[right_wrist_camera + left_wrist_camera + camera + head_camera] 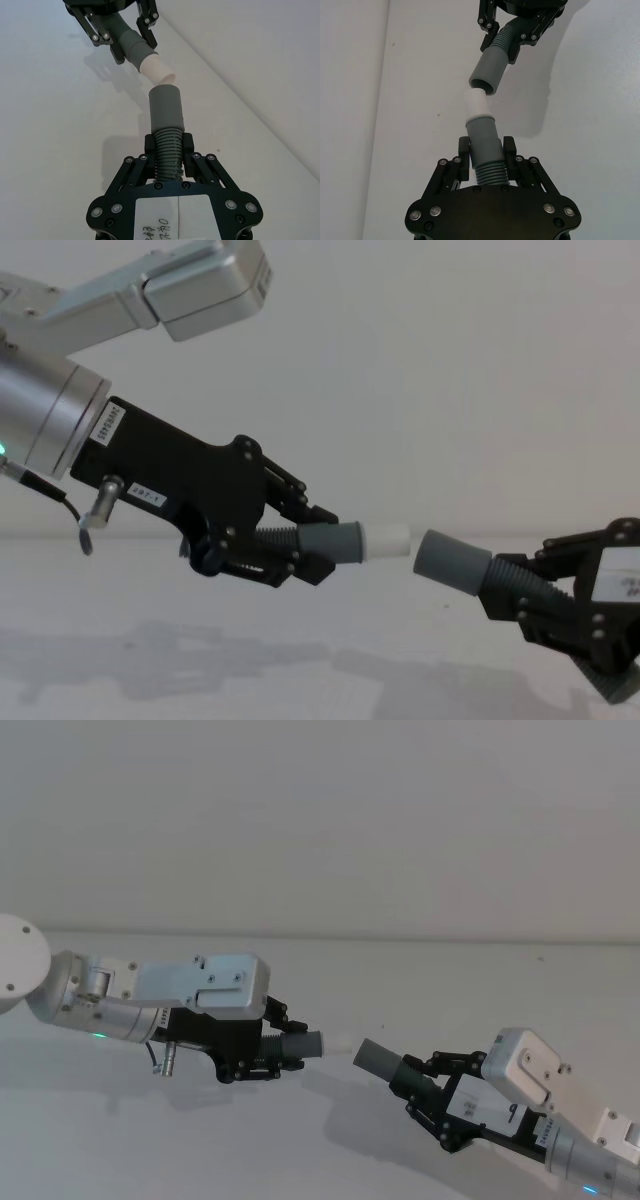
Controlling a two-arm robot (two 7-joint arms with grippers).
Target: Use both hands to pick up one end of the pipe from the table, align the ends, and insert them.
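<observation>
Head view: your left hand [268,1042] is clamped on the rear of the left hose piece's cuff, which is pointing toward the right side. Your right hand [438,1092] is clamped on the right hose piece [388,1065], sleeve aimed up and left. Both pieces are held off the white table [330,1140], with a small gap between the ends. The two axes aren't in line, so level the right piece before you push.

Left wrist view: the fingers [509,150] pinch the hose at the rear of the cuff, and the whitish tip [476,104] sits right at the mouth of the wider sleeve [489,74], which is tilted off to one side. It looks just touching or just short of it; you can't tell which from here. Rotate rather than shove.

Right wrist view: the sleeve stands straight out from the closed fingers [186,145], with the white tip just beyond its rim and offset to one side, coming in at an angle. Shift sideways to centre it first.

Chest view: seen from the side, the tip [388,538] and the sleeve [452,562] are just apart, and the sleeve sits slightly lower and is tipped up. Raise the right hand a touch, flatten its angle, then close the gap slowly. The ribbed hose will likely flex under a hard push, so keep the force along the axis.
</observation>
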